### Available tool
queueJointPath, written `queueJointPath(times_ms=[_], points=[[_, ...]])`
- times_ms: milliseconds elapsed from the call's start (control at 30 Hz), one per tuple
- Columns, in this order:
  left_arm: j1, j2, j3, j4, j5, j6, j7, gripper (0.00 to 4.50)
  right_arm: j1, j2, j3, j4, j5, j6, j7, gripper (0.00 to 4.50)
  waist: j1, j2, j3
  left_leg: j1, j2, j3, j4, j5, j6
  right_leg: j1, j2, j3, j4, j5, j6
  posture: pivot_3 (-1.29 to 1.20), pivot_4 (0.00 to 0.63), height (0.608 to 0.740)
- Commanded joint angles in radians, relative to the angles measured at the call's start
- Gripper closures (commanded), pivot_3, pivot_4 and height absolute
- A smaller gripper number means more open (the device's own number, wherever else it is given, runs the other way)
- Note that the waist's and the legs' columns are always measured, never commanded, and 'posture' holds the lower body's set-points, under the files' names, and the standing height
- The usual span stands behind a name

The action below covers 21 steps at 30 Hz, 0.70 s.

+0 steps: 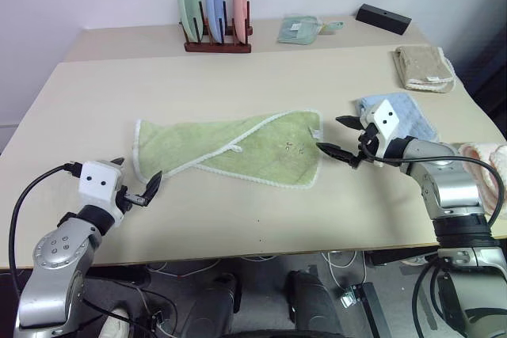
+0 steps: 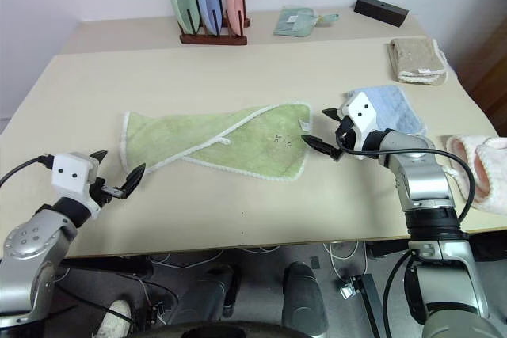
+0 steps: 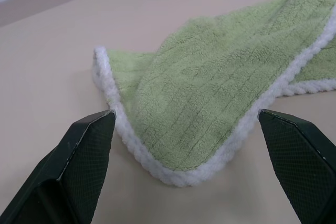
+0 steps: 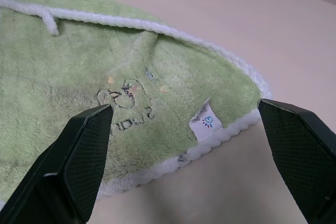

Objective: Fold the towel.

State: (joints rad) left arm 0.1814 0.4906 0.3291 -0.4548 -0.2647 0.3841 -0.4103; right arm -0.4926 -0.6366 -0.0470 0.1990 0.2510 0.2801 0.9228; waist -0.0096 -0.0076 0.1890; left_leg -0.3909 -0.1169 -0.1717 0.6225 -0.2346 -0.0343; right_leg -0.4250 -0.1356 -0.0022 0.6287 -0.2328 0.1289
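Surface: pale beige surface [image 1: 238,219] in front of me, white wall behind; the towel [image 1: 230,148] lies on its middle, between my two claws.
Left claw: left claw [image 1: 136,186] hangs just short of the towel's near-left corner, jaws spread wide, nothing in them. From its wrist view that rounded corner sits straight ahead, between the fingers [image 3: 84,161].
Right claw: right claw [image 1: 337,136] is just beside the towel's right end, also spread wide and holding nothing. The white tag [image 4: 205,123] and that end's edging lie right in front of it.
Handling: I judge it light, soft and limp terry. It will sag and drape when lifted, not hold a shape. The pile should grip well and I see no risk of breakage.
Where to hold: the thick white edging [image 3: 131,145] at the corners looks like the best bite; I'd pinch one corner per claw, low against the surface, taking only the layers I mean to lift.
Lie: already partly doubled, with one flap folded diagonally over the rest and a small loop [image 1: 234,148] near the middle.
Long axis: runs from left claw to right claw, tilted slightly, with the left end narrower and the right end broader.
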Motion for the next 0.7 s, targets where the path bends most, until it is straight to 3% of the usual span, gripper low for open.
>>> queueJointPath(times_ms=[33,233,433,533,700], points=[[-0.009,0.002,0.005,-0.035,-0.001,-0.012,0.004,0.06,-0.019,-0.005,-0.014,-0.029,0.012,-0.007,0.001,0.00,0.000,0.000,0.000,0.000,0.000,0.000,0.000,0.000,0.000,0.000,0.000,0.000,0.000,0.000,0.000,0.00,0.150,0.740],[-0.016,-0.003,-0.004,-0.055,-0.011,-0.001,0.006,0.06,-0.025,0.016,-0.002,-0.031,0.009,-0.011,-0.009,0.00,0.000,0.000,0.000,0.000,0.000,0.000,0.000,0.000,0.000,0.000,0.000,0.000,0.000,0.000,0.000,0.00,0.150,0.740],[0.013,0.102,-0.242,-0.200,0.060,0.017,-0.109,0.06,-0.027,0.070,0.020,-0.038,0.034,0.032,-0.004,0.00,-0.001,0.000,0.000,0.000,0.000,0.001,0.000,0.000,0.000,0.000,0.000,0.001,0.000,0.000,0.000,0.00,0.150,0.740],[-0.051,0.133,-0.367,-0.210,0.185,0.036,-0.079,0.06,-0.035,0.100,0.028,-0.054,0.040,0.047,-0.020,0.00,0.001,0.000,0.000,0.000,0.001,0.001,0.000,0.000,0.000,0.000,0.001,0.001,0.000,0.000,-0.001,0.00,0.150,0.740],[-0.095,0.151,-0.416,-0.142,0.304,0.034,-0.039,0.06,0.001,0.119,0.031,-0.149,0.047,0.083,-0.055,0.00,-0.001,0.000,0.000,0.000,0.001,0.001,-0.001,0.000,0.000,-0.001,0.001,0.002,0.000,0.001,-0.001,0.00,0.150,0.740]])
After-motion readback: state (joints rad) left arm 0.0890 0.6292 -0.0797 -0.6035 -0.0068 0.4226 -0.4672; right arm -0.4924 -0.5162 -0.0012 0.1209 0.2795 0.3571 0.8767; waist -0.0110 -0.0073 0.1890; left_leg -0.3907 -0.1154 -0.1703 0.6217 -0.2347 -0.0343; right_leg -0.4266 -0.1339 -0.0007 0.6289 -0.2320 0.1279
